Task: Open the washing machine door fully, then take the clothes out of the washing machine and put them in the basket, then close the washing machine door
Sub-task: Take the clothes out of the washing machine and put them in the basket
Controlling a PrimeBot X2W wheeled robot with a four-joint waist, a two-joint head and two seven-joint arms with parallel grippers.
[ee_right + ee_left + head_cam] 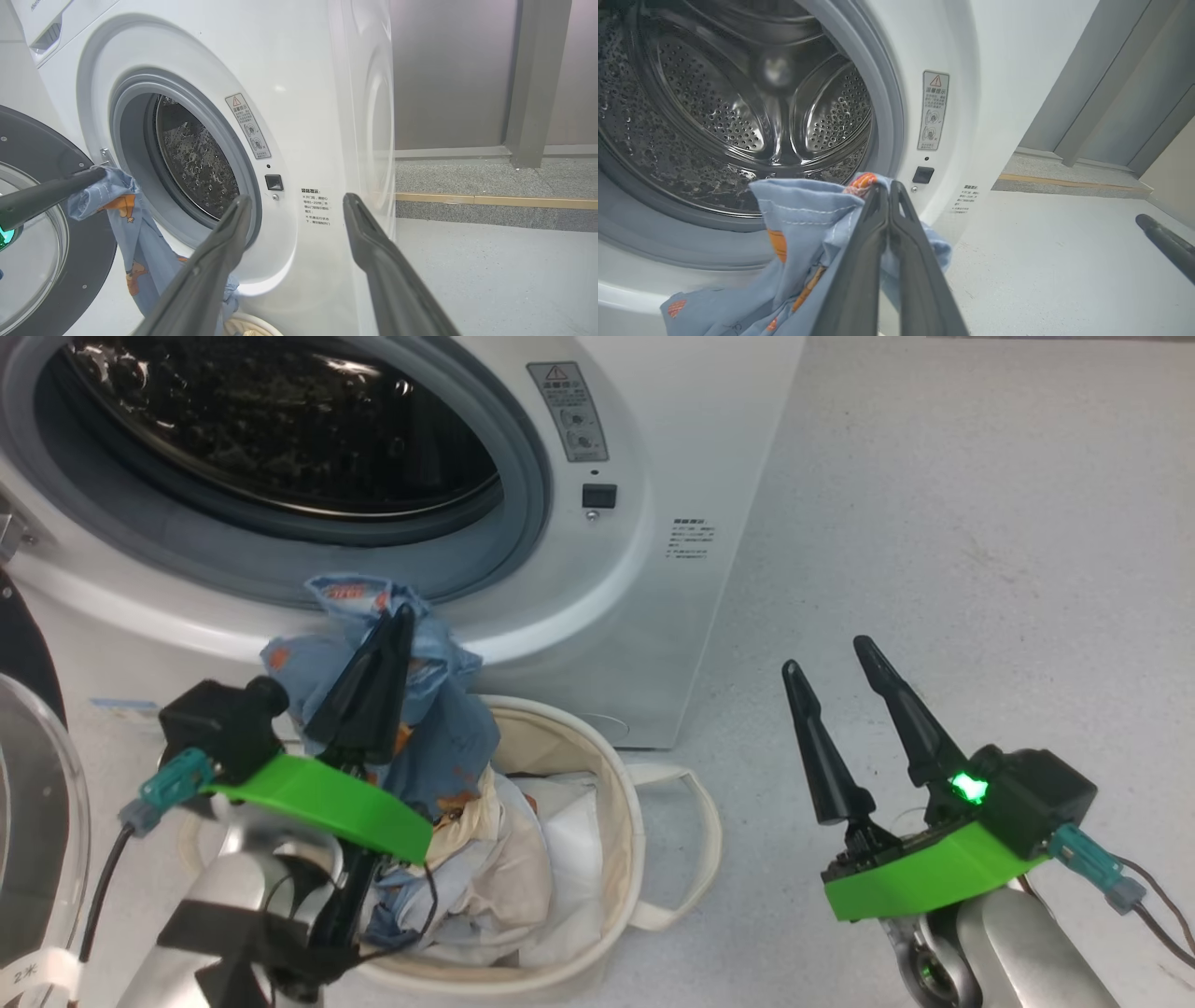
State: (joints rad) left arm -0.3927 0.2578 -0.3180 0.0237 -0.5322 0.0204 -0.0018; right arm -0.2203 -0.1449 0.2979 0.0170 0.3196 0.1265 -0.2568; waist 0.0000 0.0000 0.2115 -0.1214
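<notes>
My left gripper (397,616) is shut on a light-blue garment (439,709) with orange animals, held up over the cream basket (625,821). The cloth hangs from the pinched fingertips (888,191) down into the basket, where cream-beige clothes (485,868) lie. Behind stands the white washing machine (653,476), its grey-ringed opening uncovered and its steel drum (738,102) bare of cloth as far as I see. The black-rimmed door (42,224) is swung wide to the left. My right gripper (831,658) hovers open over the floor to the right, holding nothing.
The grey speckled floor (980,523) stretches to the right of the machine. A grey wall with a raised threshold (490,200) stands beyond. The basket's loop handle (695,840) sticks out toward my right gripper.
</notes>
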